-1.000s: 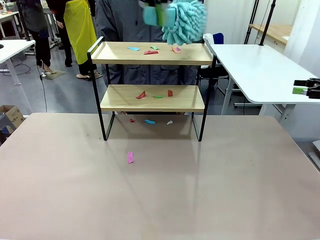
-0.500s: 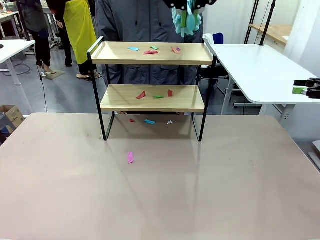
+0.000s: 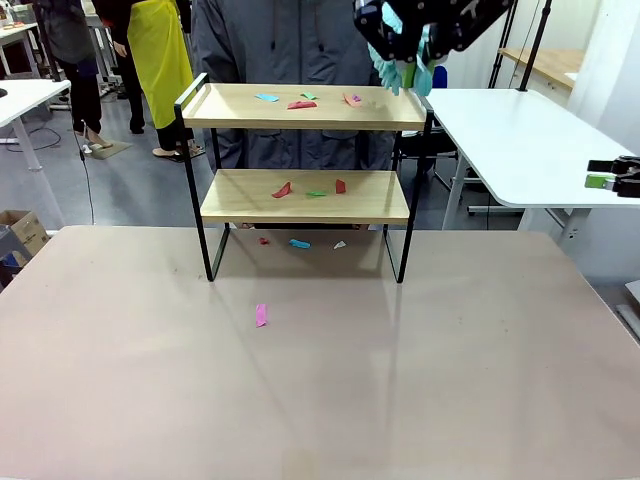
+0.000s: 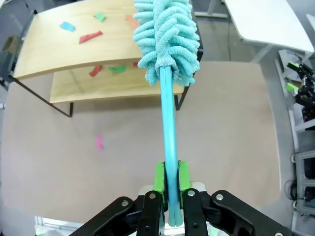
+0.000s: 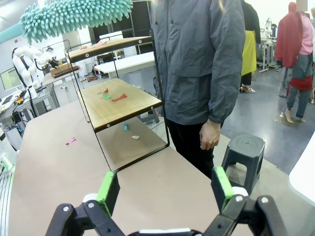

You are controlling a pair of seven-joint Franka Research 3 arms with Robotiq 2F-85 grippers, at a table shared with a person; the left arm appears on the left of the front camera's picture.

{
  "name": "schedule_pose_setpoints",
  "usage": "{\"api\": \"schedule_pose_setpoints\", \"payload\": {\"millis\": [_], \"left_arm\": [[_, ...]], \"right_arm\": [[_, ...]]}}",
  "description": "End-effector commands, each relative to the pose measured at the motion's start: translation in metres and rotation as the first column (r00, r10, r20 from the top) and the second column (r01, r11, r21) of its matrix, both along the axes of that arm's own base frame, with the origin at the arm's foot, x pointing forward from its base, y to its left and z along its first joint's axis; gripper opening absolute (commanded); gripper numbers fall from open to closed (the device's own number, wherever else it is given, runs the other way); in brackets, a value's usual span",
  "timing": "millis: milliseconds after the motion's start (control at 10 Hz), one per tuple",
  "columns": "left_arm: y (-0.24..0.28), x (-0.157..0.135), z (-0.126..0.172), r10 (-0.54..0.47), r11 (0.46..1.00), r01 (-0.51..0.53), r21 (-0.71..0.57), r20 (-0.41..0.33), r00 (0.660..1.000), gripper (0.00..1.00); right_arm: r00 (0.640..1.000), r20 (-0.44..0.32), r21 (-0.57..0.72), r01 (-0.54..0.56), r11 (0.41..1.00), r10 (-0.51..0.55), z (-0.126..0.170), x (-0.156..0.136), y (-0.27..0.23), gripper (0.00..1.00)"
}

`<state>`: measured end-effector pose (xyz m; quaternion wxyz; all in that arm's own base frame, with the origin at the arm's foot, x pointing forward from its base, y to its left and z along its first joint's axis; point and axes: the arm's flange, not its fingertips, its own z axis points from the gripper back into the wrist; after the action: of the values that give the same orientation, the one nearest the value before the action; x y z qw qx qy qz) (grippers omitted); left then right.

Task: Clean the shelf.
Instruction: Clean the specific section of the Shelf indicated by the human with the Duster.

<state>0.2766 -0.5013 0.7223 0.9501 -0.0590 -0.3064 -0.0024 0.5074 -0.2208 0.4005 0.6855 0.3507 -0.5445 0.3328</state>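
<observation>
The shelf point(image 3: 305, 110) stands at the far middle of the brown table, with several coloured paper scraps point(image 3: 301, 104) on its top board and more on its lower board point(image 3: 316, 193). My left gripper point(image 3: 415, 30) hangs above the shelf's right end, shut on the handle of a teal fluffy duster point(image 3: 403, 66). In the left wrist view the gripper point(image 4: 170, 177) clamps the handle, and the duster head point(image 4: 165, 39) hovers over the right end of the shelf point(image 4: 64, 49). My right gripper point(image 5: 165, 189) is open and holds nothing, off the table's right side point(image 3: 612, 179).
A person in a grey jacket point(image 3: 270, 45) stands right behind the shelf. A few scraps point(image 3: 299, 243) lie on the table under it, and a pink one point(image 3: 261, 315) lies in front. A white table point(image 3: 520, 140) is at the right, a grey stool point(image 5: 243, 150) beside the person.
The left gripper has swung the duster rightward, from above the top board's right part to above the shelf's right end, and turned it. The scraps and right gripper are as before.
</observation>
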Motion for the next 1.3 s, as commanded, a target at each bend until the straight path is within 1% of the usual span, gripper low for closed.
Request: {"api": "schedule_pose_setpoints", "payload": {"millis": [0, 200, 400, 500, 600, 700, 800, 900, 1000, 1200], "left_arm": [[-0.006, 0.002, -0.003, 0.024, 1.0, -0.024, -0.018, 0.009, 1.0, 0.13], [-0.015, 0.002, -0.021, -0.001, 1.0, 0.001, -0.006, -0.05, 0.999, 0.13], [-0.016, 0.009, -0.032, -0.014, 1.0, 0.014, 0.0, -0.109, 0.994, 0.13], [-0.015, 0.014, -0.035, -0.017, 1.0, 0.019, 0.01, -0.155, 0.988, 0.13], [-0.012, 0.019, -0.036, -0.008, 1.0, 0.01, 0.008, -0.19, 0.982, 0.13], [-0.008, 0.023, -0.033, 0.04, 0.999, -0.034, 0.03, -0.212, 0.976, 0.13], [-0.02, 0.016, -0.044, -0.004, 1.0, 0.006, 0.009, -0.142, 0.99, 0.13], [-0.02, 0.016, -0.044, -0.004, 1.0, 0.006, 0.009, -0.142, 0.99, 0.13], [-0.014, 0.022, -0.043, 0.019, 1.0, -0.017, 0.014, -0.172, 0.985, 0.13], [0.006, 0.034, -0.04, 0.019, 0.999, -0.009, 0.05, -0.214, 0.977, 0.13]], "right_arm": [[1.0, 0.005, -0.003, 0.003, 1.0, -0.003, 0.003, 0.0, 0.003, 1.0], [1.0, 0.005, -0.003, 0.003, 1.0, -0.003, 0.003, 0.0, 0.003, 1.0], [1.0, 0.005, -0.003, 0.003, 1.0, -0.003, 0.003, 0.0, 0.003, 1.0], [1.0, 0.005, -0.003, 0.003, 1.0, -0.003, 0.003, 0.0, 0.003, 1.0], [1.0, 0.005, -0.003, 0.003, 1.0, -0.003, 0.003, 0.0, 0.003, 1.0], [1.0, 0.005, -0.003, 0.003, 1.0, -0.003, 0.003, 0.0, 0.003, 1.0], [1.0, 0.005, -0.003, 0.003, 1.0, -0.003, 0.003, 0.0, 0.003, 1.0], [1.0, 0.005, -0.003, 0.003, 1.0, -0.003, 0.003, 0.0, 0.003, 1.0], [1.0, 0.005, -0.003, 0.003, 1.0, -0.003, 0.003, 0.0, 0.003, 1.0], [1.0, 0.005, -0.003, 0.003, 1.0, -0.003, 0.003, 0.0, 0.003, 1.0]]}}
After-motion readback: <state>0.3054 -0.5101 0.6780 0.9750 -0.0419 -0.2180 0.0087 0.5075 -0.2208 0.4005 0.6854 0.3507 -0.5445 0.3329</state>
